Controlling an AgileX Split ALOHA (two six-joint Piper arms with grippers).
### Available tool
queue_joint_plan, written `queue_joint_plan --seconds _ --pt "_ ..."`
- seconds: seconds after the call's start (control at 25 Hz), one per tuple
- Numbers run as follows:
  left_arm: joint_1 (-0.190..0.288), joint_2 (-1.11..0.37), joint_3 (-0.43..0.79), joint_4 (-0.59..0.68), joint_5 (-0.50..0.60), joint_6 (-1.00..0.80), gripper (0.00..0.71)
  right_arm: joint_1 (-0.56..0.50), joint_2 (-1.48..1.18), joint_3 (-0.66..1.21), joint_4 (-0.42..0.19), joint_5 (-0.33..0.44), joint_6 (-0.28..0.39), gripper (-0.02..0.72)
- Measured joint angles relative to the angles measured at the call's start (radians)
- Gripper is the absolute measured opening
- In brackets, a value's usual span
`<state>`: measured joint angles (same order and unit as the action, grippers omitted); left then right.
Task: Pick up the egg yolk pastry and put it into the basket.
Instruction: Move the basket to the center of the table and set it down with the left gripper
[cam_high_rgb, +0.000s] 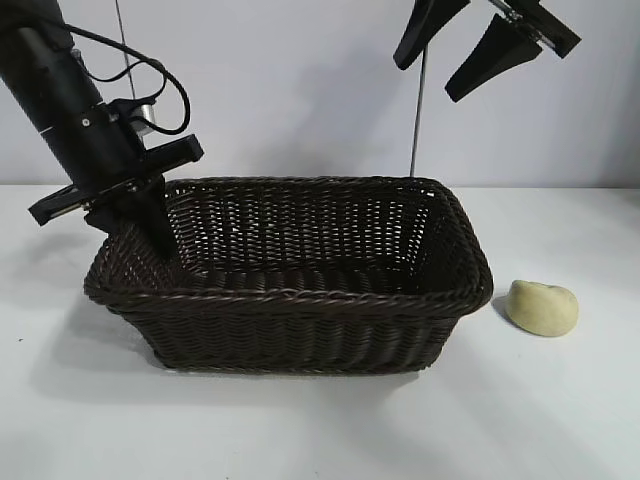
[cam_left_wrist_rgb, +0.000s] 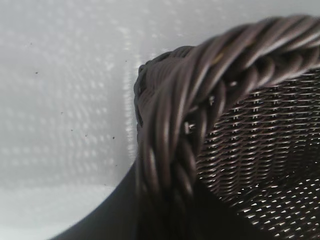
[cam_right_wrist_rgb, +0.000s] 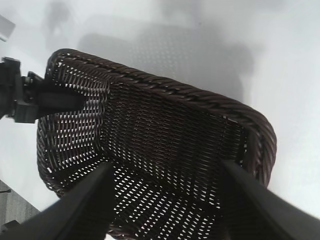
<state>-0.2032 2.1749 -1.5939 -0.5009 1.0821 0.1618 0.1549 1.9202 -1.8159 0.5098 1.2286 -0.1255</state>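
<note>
Egg yolk pastry (cam_high_rgb: 543, 307) lies on the white worktop (cam_high_rgb: 320, 430) at the lower right of the exterior view, just beside the right end of the basket (cam_high_rgb: 290, 320) and outside it, with nothing touching it. Right end effector (cam_high_rgb: 470, 45) hangs at the top right of that view, well above the basket, its fingers spread apart and empty. Left end effector (cam_high_rgb: 150, 225) sits at the basket's left rim with its fingers nearly together, one finger inside the wall, seemingly pinching the braid. To do the step well, I judge the right arm should shift toward the pastry, come straight down over it, close gently on the soft dome, and lift clear of the rim. No brand, label or writing can be read.
</note>
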Motion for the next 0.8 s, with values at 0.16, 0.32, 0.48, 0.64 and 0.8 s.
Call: queue_joint_plan --seconds 0.16,0.32,0.48,0.64,0.8 --pt "0.0 0.005 -0.001 -0.007 -0.005 0.002 0.099 0.0 0.0 0.0 0.0 0.0 0.0 0.444" --pt "0.0 0.005 -0.001 -0.007 -0.006 0.002 0.099 0.0 0.0 0.0 0.0 0.0 0.0 0.444" --pt "0.0 0.005 -0.001 -0.015 -0.006 0.002 0.152 0.0 0.0 0.0 0.0 0.0 0.0 0.444" --pt "0.0 0.006 -0.001 -0.03 -0.002 0.002 0.368 0.0 0.0 0.0 0.0 0.0 0.0 0.444" --pt "0.0 0.004 -0.001 -0.031 0.007 0.002 0.489 0.0 0.0 0.0 0.0 0.0 0.0 0.444"
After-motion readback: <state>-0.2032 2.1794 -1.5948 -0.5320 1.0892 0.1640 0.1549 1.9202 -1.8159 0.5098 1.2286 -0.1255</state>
